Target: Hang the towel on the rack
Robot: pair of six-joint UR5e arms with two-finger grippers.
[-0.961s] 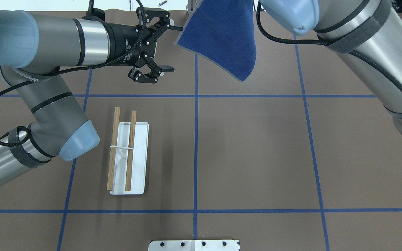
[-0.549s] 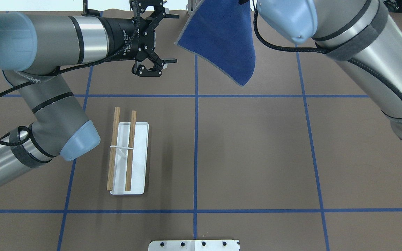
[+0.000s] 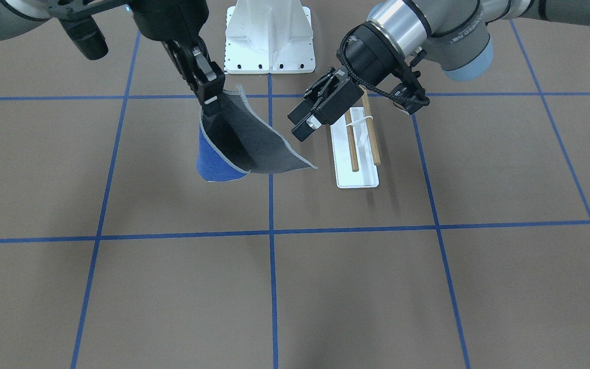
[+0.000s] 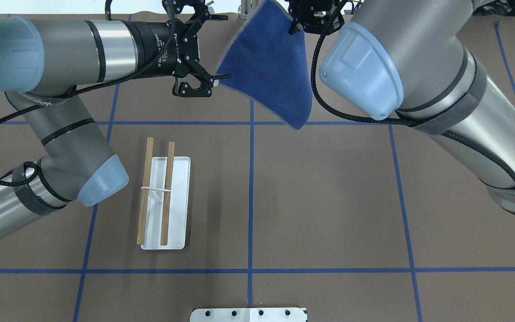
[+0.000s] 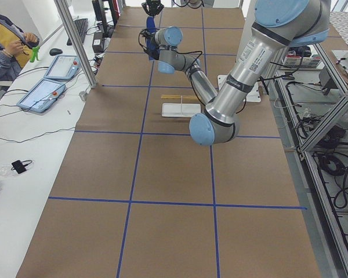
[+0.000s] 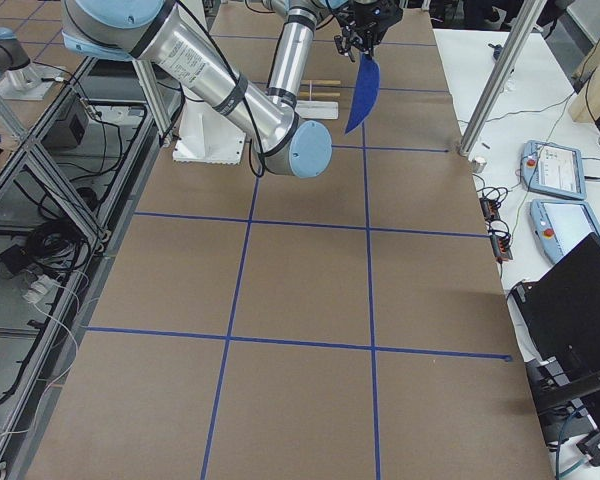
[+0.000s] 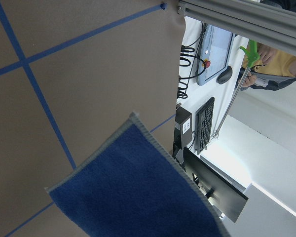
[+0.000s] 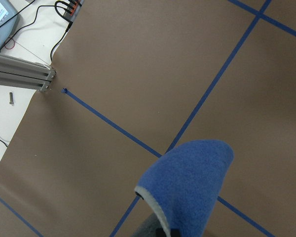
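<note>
The towel (image 4: 271, 62) hangs in the air over the far middle of the table, its blue side toward the robot and its grey side (image 3: 249, 143) toward the front camera. My right gripper (image 3: 212, 105) is shut on its top corner; it also shows in the overhead view (image 4: 300, 24). My left gripper (image 4: 219, 47) is open and points at the towel's left edge, with its lower fingertip next to the towel's left corner. The left wrist view shows that blue corner (image 7: 138, 197). The rack (image 4: 163, 197), two wooden dowels on a white base plate (image 3: 356, 177), stands on the table's left half, apart from both grippers.
The large white bolted pedestal (image 3: 269, 36) stands at the robot's side of the table. An aluminium frame post (image 4: 246, 6) rises at the far edge behind the towel. Blue tape lines cross the brown table cover.
My right arm has swung left and nearer, carrying the towel toward my left gripper. The left gripper stayed almost in place; the towel's corner now sits by its lower finger.
</note>
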